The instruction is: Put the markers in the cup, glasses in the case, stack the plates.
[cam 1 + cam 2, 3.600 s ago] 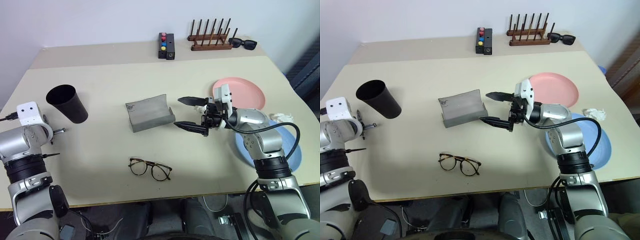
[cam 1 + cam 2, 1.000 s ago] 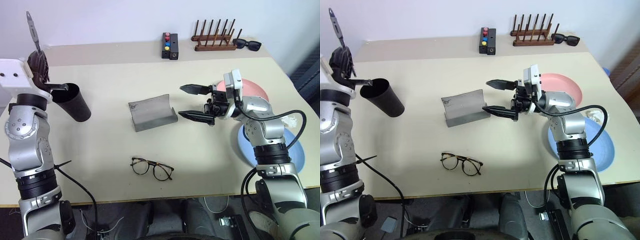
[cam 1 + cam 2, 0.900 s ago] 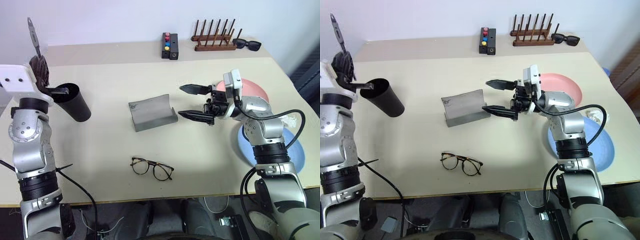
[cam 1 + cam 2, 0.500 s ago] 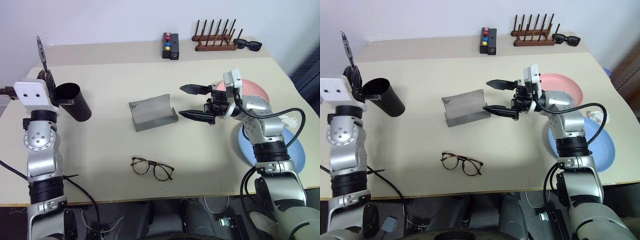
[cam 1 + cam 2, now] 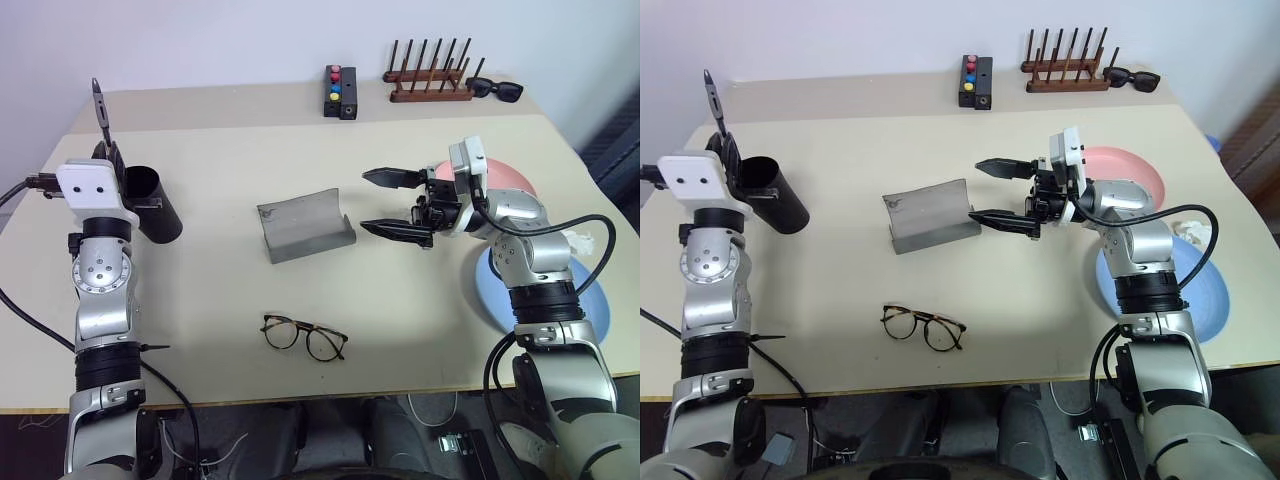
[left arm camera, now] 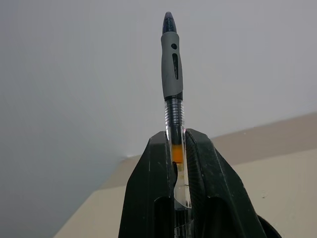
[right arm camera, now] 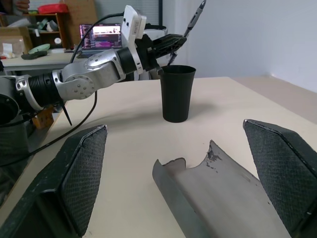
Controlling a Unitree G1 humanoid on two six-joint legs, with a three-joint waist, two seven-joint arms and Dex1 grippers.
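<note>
We are bringing a marker to the cup at the upper left of the frame.

Our left tool (image 5: 725, 150) is clamped on the marker (image 6: 173, 74), which is standing nearly upright with its lower end at the black cup's (image 5: 773, 195) mouth; we are judging that the best way in is to centre the tip over the opening, tilt it down and let go only once it is inside. Whether the cup already holds anything we cannot tell. Our right tool (image 5: 398, 204) is waiting with fingers wide apart, empty, just right of the open grey case (image 5: 303, 225) at the middle of the table (image 5: 220, 300); the case is holding nothing. The glasses (image 5: 304, 338) are lying at lower centre. The pink plate (image 5: 510, 180) and blue plate (image 5: 590, 300) are sitting at right, not yet stacked.
</note>
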